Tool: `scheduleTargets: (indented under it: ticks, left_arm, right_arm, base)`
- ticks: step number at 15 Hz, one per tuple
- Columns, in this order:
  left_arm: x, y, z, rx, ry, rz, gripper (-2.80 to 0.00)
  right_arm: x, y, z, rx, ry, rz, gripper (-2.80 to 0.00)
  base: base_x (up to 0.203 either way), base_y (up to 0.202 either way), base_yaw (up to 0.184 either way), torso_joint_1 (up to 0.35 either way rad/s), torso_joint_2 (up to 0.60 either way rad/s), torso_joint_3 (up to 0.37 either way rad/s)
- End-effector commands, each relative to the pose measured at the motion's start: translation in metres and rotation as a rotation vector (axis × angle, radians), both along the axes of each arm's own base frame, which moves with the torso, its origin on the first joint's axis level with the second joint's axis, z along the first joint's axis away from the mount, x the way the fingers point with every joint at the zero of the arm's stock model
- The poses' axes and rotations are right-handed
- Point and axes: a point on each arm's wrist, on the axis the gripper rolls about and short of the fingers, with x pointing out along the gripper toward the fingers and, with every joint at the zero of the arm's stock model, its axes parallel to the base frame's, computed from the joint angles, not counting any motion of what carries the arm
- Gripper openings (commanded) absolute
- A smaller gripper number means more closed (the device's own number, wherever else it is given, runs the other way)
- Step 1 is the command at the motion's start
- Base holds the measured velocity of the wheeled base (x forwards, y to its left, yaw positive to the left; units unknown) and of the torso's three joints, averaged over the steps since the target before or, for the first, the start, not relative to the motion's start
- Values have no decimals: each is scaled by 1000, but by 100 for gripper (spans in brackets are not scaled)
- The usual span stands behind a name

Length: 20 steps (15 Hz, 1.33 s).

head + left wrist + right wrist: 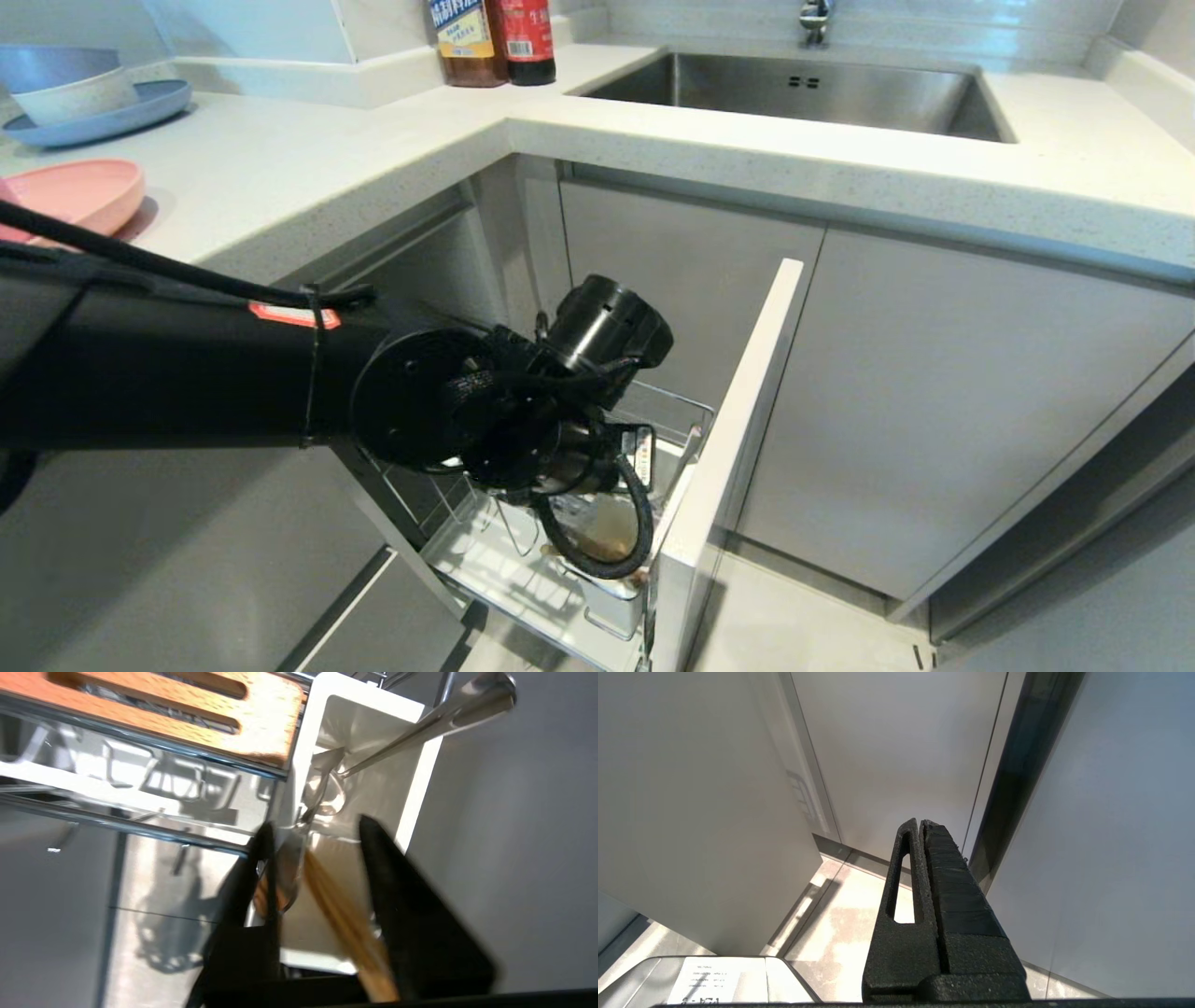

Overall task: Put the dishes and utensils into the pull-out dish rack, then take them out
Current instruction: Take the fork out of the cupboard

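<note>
Reaching down into the pulled-out rack, the left gripper [313, 830] hangs over a white plastic cup [423, 793] at the front end of the narrow chrome wire basket [523, 560]. Its two black fingers [373, 849] stand a little apart. Between them run the light wooden chopsticks [345, 914], and I can't tell if the fingers squeeze them or just sit around them. The tips point down into the cup.

A slim silver metal spoon [420, 728] leans in the same cup, with its handle sticking up past the rim. Beside the cup sits the slotted wooden strip [224, 709] on its shiny rail.

The chopsticks look very light, thin and stiff. They are smooth, so I think they could slip or roll against each other. Holding both together near the middle looks best. The spoon looks hard and slick, and it might rattle if bumped.

Up on the speckled pale counter [308, 159], well away from the rack, lies the wide pink plate [75, 191]. It looks matte and could chip if knocked. Behind it is a blue plate with stacked bowls [84, 98].

The right gripper [920, 826] is parked off to the side near the floor, with its fingers pressed together on nothing.
</note>
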Motion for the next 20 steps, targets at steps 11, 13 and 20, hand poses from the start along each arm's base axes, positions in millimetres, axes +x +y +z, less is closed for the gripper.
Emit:
scheduleTargets:
  ticks: [11,13,20]
  left_arm:
    - [-8,41,-12,58,-214,-239,0]
    - [-9,40,-18,54,-204,-261,0]
    - [-7,36,-36,112,-167,-295,0]
  right_arm:
    - [0,0,0,0,2,1,-280]
    - [0,0,0,0,2,1,-280]
    - [0,0,0,0,2,1,-280]
  base:
    - [0,0,0,0,0,0]
    - [0,0,0,0,0,0]
    - [0,0,0,0,0,0]
